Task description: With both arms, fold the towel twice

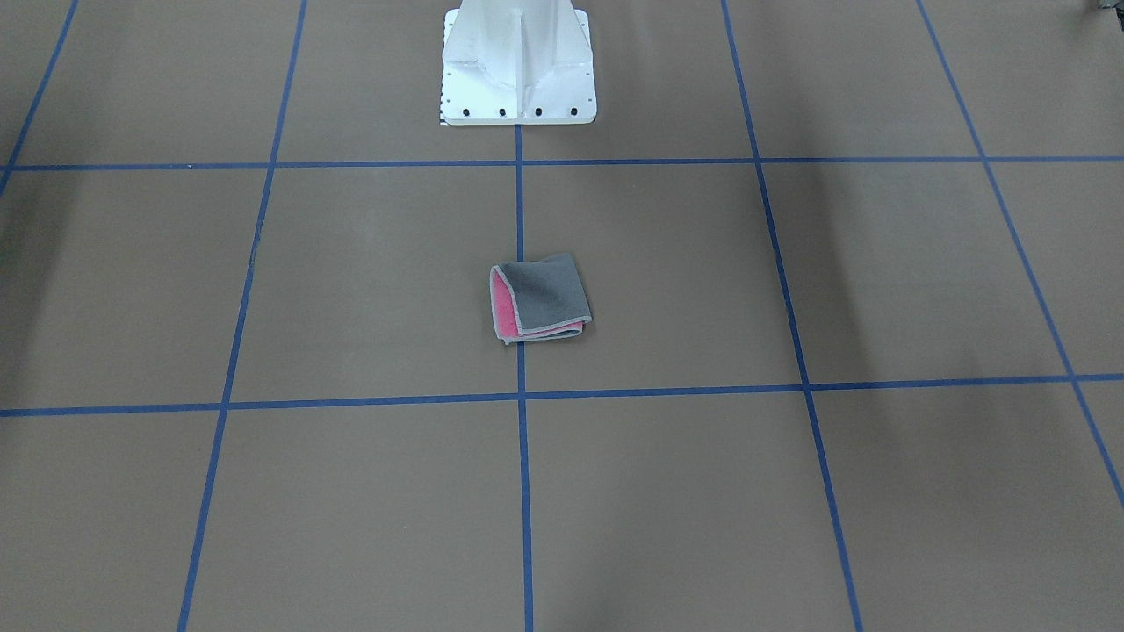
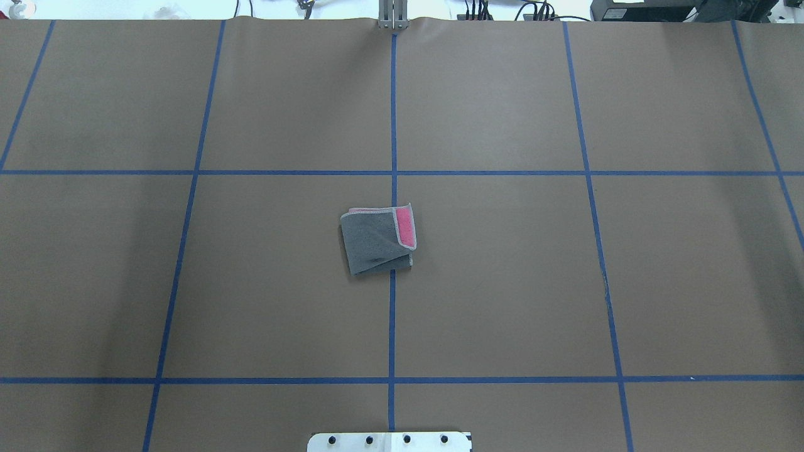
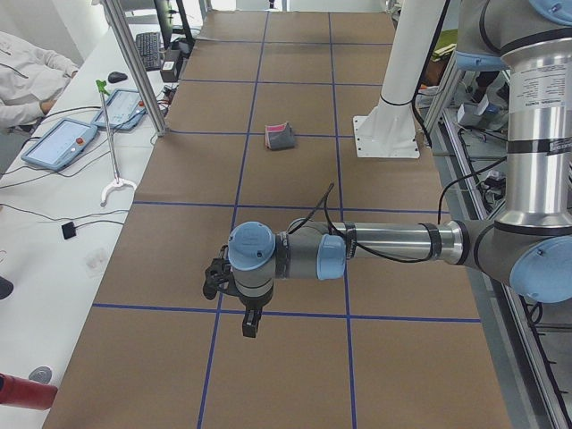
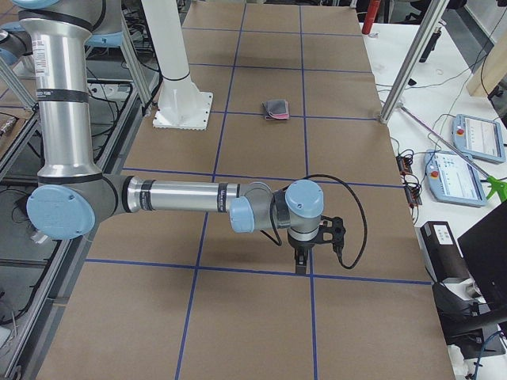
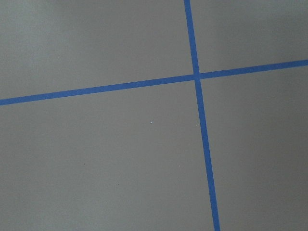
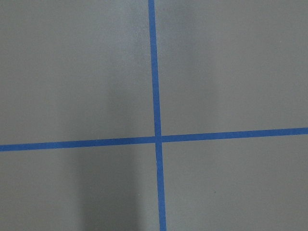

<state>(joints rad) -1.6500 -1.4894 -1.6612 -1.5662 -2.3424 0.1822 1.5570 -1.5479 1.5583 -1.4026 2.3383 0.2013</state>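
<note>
- Overhead exterior: the towel (image 2: pixel 375 242) lies folded, grey face up, at the middle of the desk (image 2: pixel 502 295), well apart from every edge.
- The left gripper (image 3: pixel 247 322) and right gripper (image 4: pixel 302 261) hover toward opposite ends; I cannot tell how their jaws stand.

left tool (image 3: pixel 249 327) and right tool (image 4: pixel 302 266) both point straight down.

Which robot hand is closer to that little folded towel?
Neither clearly; they look about even. The left hand hangs far off toward its end of the table, the right hand likewise toward the opposite end, the towel midway between.
</note>
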